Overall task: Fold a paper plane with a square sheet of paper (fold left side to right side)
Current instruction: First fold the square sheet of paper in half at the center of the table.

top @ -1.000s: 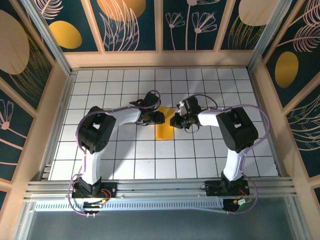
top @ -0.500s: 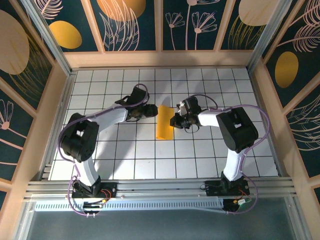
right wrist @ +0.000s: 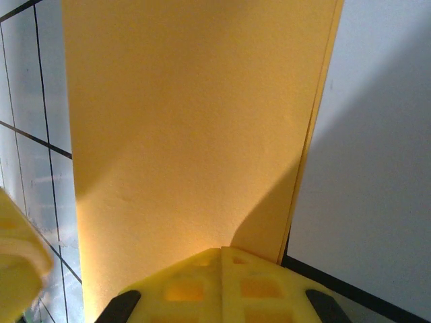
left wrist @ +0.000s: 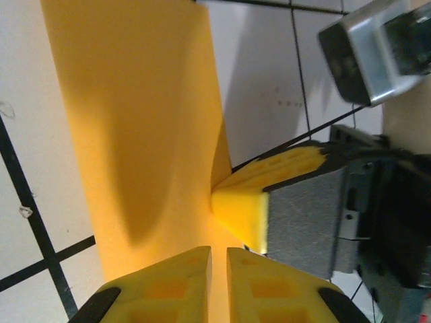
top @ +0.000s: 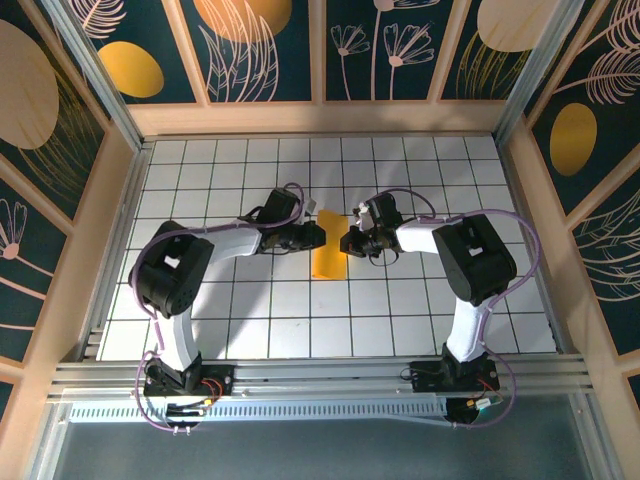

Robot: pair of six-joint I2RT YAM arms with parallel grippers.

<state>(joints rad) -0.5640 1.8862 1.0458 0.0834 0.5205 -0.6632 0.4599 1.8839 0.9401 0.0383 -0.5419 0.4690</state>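
Top external view: a thin yellow-orange square sheet of paper [top: 328, 264] lies near the middle of the frame as a narrow strip running up and down, flat on the white gridded tabletop [top: 250, 320].
Left gripper: the black-and-white arm reaches in from the left, and its left gripper [top: 320, 236] meets the strip's left edge about halfway up.
Right gripper: the right gripper [top: 347, 243] comes in from the right and meets the strip's right edge, directly opposite the other one.
Surroundings: dark wall panels [top: 400, 50] with orange ovals and line-drawn plants fill the top and sides of the frame.
Left wrist view: the paper [left wrist: 135, 121] runs from the top left down to the lower centre, where it lies flat.
Left jaws: the left gripper [left wrist: 219, 259] at the bottom edge has its yellow fingers drawn almost together, with only a thin slit between them. I cannot tell whether paper is pinched in it.
Opposite finger: the other arm's yellow fingertip [left wrist: 246, 212] touches the paper's right edge at centre right.
Right wrist view: the paper [right wrist: 188, 121] fills the upper centre, with a second layer's edge showing along its right side.
Right jaws: the right gripper [right wrist: 221, 259] at bottom centre is fully closed, its tips on the paper's near end.
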